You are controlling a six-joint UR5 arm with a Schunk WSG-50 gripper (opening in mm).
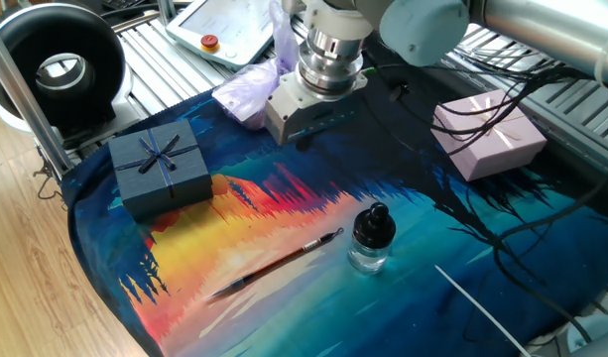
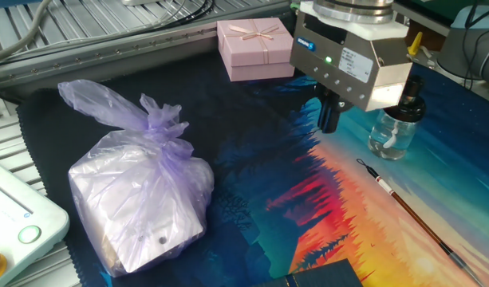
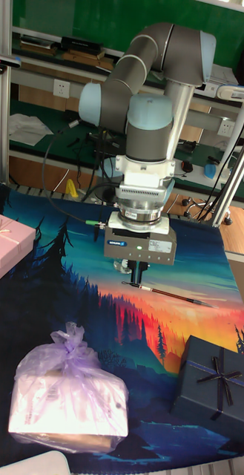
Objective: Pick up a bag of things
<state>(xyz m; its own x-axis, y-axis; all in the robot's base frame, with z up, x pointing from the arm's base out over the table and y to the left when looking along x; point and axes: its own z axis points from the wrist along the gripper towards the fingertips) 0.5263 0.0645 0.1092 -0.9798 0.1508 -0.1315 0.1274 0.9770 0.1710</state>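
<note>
The bag of things was a pale lilac, thin translucent plastic bag, wrinkled, with a twisted neck and a loose flap of film trailing toward upper left. A pale boxy shape showed through the film. It lay on the painted cloth covering the counter, at lower left of the other fixed view and lower left of the tall fixed view. In the one fixed view only a lilac patch showed at upper centre, partly behind the arm.

The arm descended from the top of frame, wrist vertical, pincer pointing straight down above the cloth. It hung to the right of the bag, apart from it and touching nothing. The dark fingers appeared close together with nothing between them.

Pink box sat at upper centre behind the pincer; glass bottle and brush at right; dark blue box at lower right of the tall view.
</note>
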